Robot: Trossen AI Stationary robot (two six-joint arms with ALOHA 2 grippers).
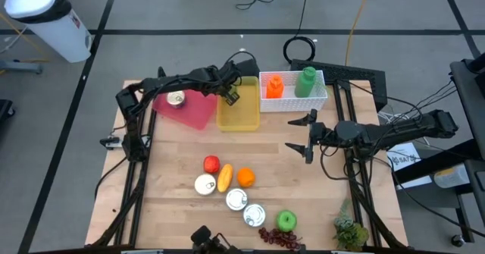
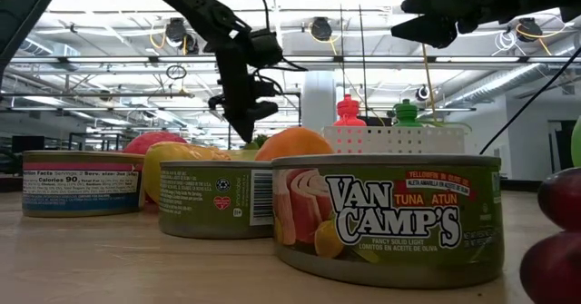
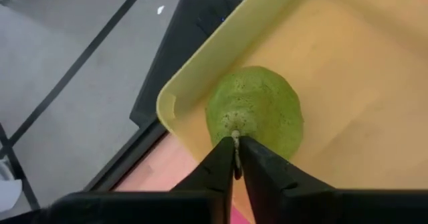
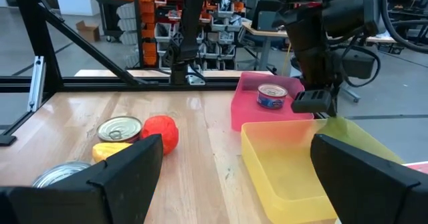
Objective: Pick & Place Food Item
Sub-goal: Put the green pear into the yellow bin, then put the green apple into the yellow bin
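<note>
Stem-pinching is how we hold the green pear [image 3: 257, 110]: our left gripper [image 3: 235, 158] has its fingers nearly together on the stalk, hanging the fruit inside the yellow bin [image 1: 238, 111] at the table's far edge, seemingly for release. Our right gripper [image 1: 304, 139] waits near the right edge, jaws wide apart and empty.
</note>
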